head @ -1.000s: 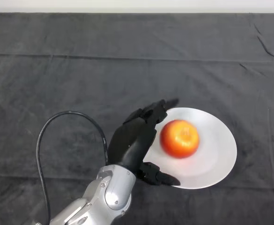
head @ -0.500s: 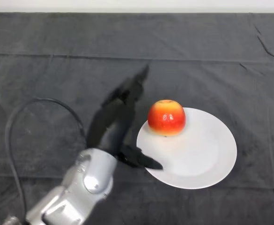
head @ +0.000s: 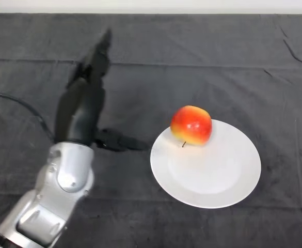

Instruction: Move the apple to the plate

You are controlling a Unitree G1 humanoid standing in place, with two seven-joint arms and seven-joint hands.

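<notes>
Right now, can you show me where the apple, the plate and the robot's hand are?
apple (head: 191,124), head view, middle of its red skin.
plate (head: 212,178), head view, bare white middle.
hand (head: 81,111), head view, black palm, fingers straight.

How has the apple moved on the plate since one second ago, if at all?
Yes. The apple has rolled from the middle of the plate to its far rim. The left hand is open and well clear of it.

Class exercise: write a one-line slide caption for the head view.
Red-and-yellow apple sits at the far rim of the white plate while the open left hand hangs apart over the dark cloth.
</notes>
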